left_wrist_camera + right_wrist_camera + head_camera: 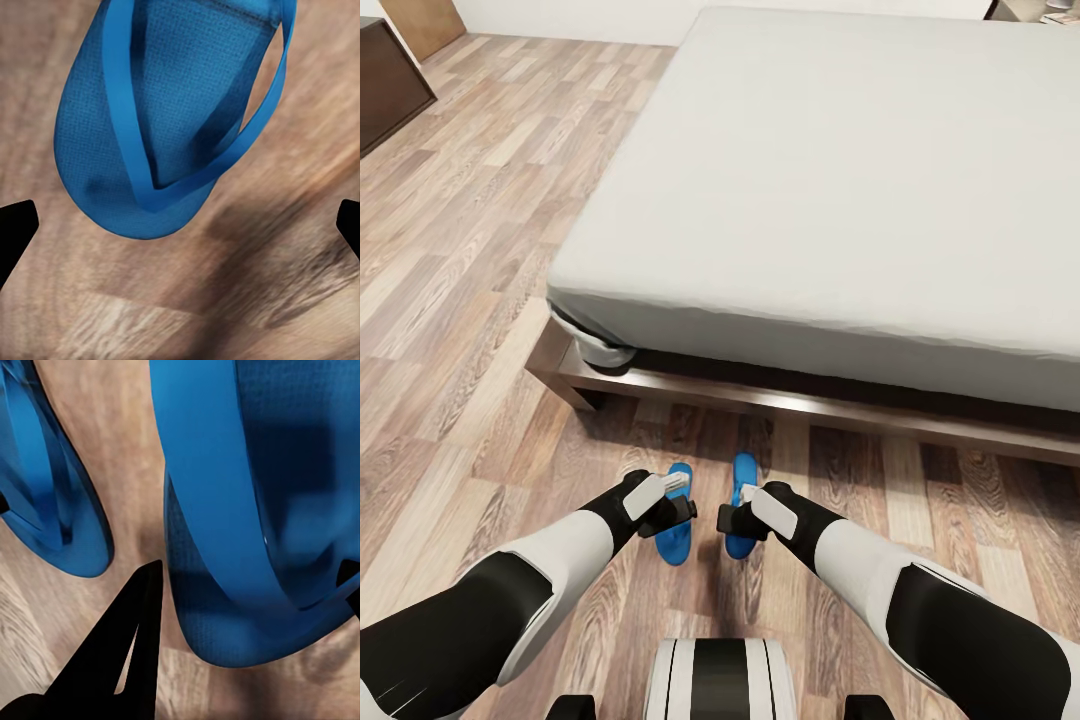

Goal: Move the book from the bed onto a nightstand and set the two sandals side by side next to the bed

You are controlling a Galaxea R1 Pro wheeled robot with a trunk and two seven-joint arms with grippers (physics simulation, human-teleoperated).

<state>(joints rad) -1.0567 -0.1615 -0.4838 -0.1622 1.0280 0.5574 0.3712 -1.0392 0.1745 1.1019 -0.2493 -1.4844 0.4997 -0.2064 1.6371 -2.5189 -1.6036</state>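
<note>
Both arms reach out from the bottom of the head picture, and each one ends over a blue sandal on the wood floor (450, 300). Above them, the big bed (840, 200) fills the upper right of the picture, and its long dark frame runs across just past the sandals. No book can be seen on the part of the mattress that shows. The left sandal (674, 525) and the right sandal (741, 500) lie side by side, near each other but apart, with their long way pointing at the bed. The left gripper (678, 510) is over the left sandal with fingers wide apart, holding nothing. The right gripper (732, 520) has its fingers around the right sandal's strap; I cannot tell if it is squeezing.
</note>
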